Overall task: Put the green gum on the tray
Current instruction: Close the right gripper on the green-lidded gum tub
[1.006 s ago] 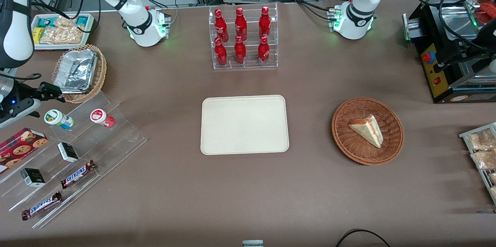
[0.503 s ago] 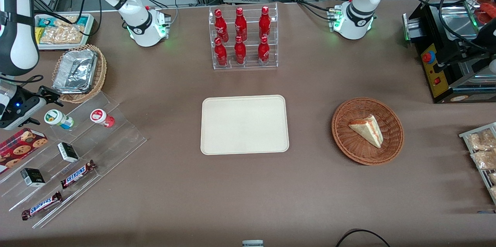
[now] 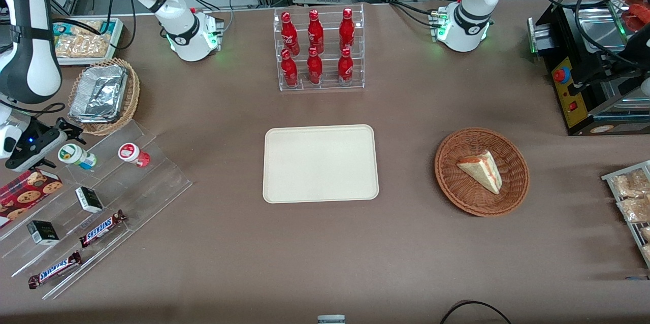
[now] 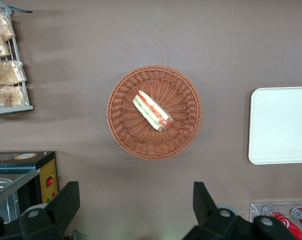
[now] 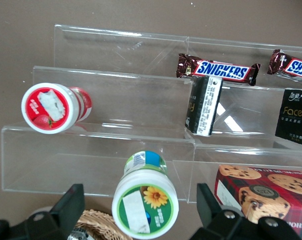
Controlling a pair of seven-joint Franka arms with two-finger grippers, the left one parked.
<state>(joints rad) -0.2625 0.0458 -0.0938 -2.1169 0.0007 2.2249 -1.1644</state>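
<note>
Claw [image 5: 141, 220] open astride green gum [image 5: 145, 202]; Snickers bars [image 5: 218, 70] nearby

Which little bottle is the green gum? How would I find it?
Look at the clear stepped stand at the working arm's end of the table. On its top two steps stand two small bottles, with the open gripper right by one. That one is the green gum: green-and-white lid, while its neighbour has a red lid.
</note>
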